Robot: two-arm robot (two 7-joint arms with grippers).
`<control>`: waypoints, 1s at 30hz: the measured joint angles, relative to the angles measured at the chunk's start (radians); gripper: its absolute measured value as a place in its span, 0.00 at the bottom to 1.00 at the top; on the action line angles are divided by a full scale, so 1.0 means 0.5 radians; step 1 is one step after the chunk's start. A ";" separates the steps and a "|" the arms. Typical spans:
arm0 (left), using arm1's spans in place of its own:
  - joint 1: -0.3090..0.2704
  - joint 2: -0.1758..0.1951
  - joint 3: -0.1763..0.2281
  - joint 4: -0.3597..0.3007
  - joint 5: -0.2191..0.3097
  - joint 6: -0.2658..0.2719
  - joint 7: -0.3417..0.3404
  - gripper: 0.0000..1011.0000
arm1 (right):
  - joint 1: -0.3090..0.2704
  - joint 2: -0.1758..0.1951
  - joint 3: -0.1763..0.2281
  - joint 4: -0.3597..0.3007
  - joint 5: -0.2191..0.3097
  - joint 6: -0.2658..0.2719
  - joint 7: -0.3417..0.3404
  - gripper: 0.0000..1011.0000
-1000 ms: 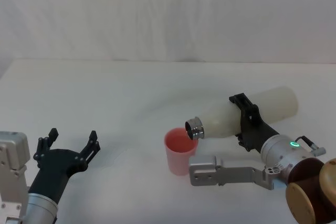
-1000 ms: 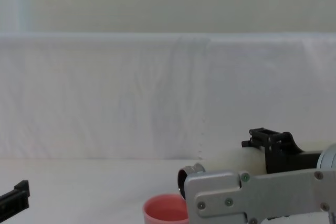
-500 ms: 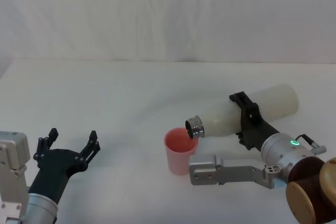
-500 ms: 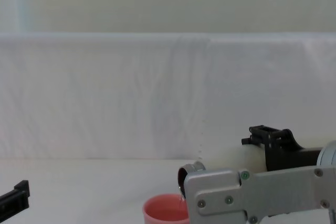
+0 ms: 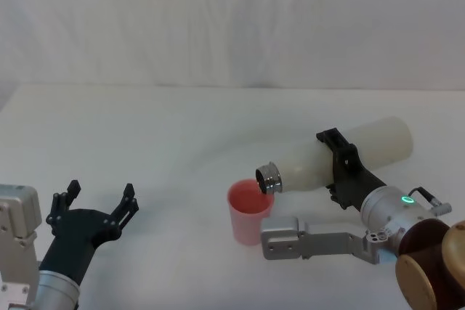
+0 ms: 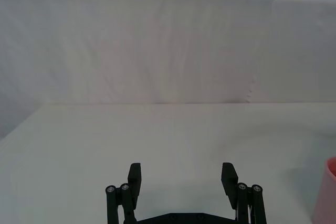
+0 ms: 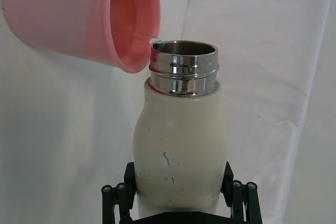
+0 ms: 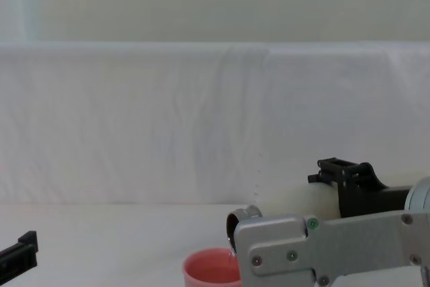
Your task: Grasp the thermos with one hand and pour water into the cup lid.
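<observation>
**Thermos tipped over the cup lid, right pincer clamped on it**

Head view: I see the right pincer [image 5: 340, 163] at about 4 o'clock from the table's [image 5: 182, 128] middle, its black fingers closed around the body of the thermos [image 5: 349, 154]. The thermos lies nearly level, base toward 2 o'clock, steel neck pointing toward 8 o'clock and sitting just over the rim of the cup lid [image 5: 249, 210]. The cup lid stands upright on the table, just short of centre toward 5 o'clock. The left pincer [image 5: 98, 203] rests low at 8 o'clock, fingers spread wide with nothing between them, well apart from the cup lid.

Left wrist view: my left pincer [image 6: 182, 178] shows both black fingers parted over bare white table [image 6: 157, 135]. A pink edge of the cup lid [image 6: 325, 192] is at the frame border.

Right wrist view: the thermos [image 7: 181, 148] sits between the right pincer's [image 7: 179, 181] two sides, dark specks on its cream body. Its open steel mouth touches or nearly touches the cup lid's [image 7: 84, 17] rim.

Chest view: the cup lid [image 8: 211, 268] is at 6 o'clock, the thermos [image 8: 295, 199] neck just above its rim toward 1 o'clock. The right pincer [image 8: 346, 178] grips the thermos behind a grey arm housing [image 8: 322, 250]. The left pincer's [image 8: 17, 253] tip is at 8 o'clock; there I cannot tell how it stands
</observation>
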 joint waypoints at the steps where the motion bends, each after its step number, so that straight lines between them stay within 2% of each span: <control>1: 0.000 0.000 0.000 0.000 0.000 0.000 0.000 0.99 | 0.000 0.000 0.000 0.000 0.000 0.000 0.001 0.95; 30: 0.000 0.000 0.000 0.000 0.000 0.000 0.000 0.99 | 0.000 0.006 -0.003 -0.006 -0.024 0.002 0.008 0.95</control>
